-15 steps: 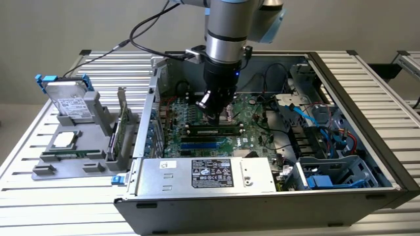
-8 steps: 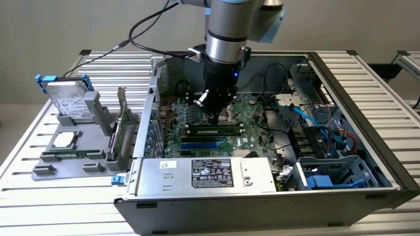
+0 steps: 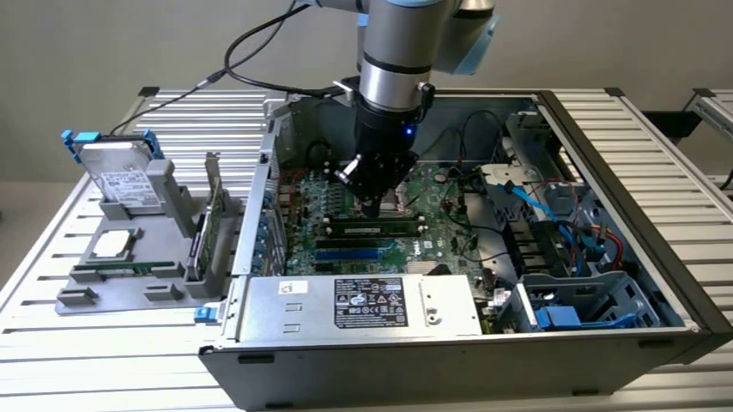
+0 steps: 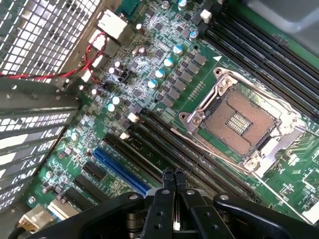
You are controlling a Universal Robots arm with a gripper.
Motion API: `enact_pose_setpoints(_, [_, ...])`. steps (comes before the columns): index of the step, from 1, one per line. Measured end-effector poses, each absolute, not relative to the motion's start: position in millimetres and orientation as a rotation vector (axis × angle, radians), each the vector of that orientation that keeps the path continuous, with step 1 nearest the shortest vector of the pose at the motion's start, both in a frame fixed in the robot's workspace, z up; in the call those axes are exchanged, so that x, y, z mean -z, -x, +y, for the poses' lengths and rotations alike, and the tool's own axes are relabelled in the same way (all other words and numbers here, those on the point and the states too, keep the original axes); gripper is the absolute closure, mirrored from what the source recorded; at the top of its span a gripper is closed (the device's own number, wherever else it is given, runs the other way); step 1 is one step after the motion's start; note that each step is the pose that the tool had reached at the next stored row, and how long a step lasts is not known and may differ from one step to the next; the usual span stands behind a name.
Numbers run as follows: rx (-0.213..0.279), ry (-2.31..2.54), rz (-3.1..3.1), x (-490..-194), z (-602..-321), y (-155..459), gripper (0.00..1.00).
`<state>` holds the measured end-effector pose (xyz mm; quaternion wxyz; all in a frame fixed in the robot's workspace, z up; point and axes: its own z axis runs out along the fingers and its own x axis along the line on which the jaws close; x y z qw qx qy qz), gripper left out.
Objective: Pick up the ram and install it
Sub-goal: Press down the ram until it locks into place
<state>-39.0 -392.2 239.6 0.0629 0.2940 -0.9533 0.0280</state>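
Ram (image 3: 369,228) lies flat along one of the black slots on the motherboard (image 3: 343,215) inside the open computer case (image 3: 675,257), looking seated, which would explain why nothing hangs from the claw (image 3: 373,206). The claw's fingers (image 4: 168,180) are pressed together on nothing, their tips poised just above the slots beside the processor socket (image 4: 239,124). From overhead the arm (image 3: 396,60) reaches straight down into the case, wrist vertical, over the middle of the board.
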Motion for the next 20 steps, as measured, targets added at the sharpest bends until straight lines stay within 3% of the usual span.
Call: enact_pose_setpoints(20, [-0.081,-0.533,-3.004,-239.5,-392.1,39.0,0.9])
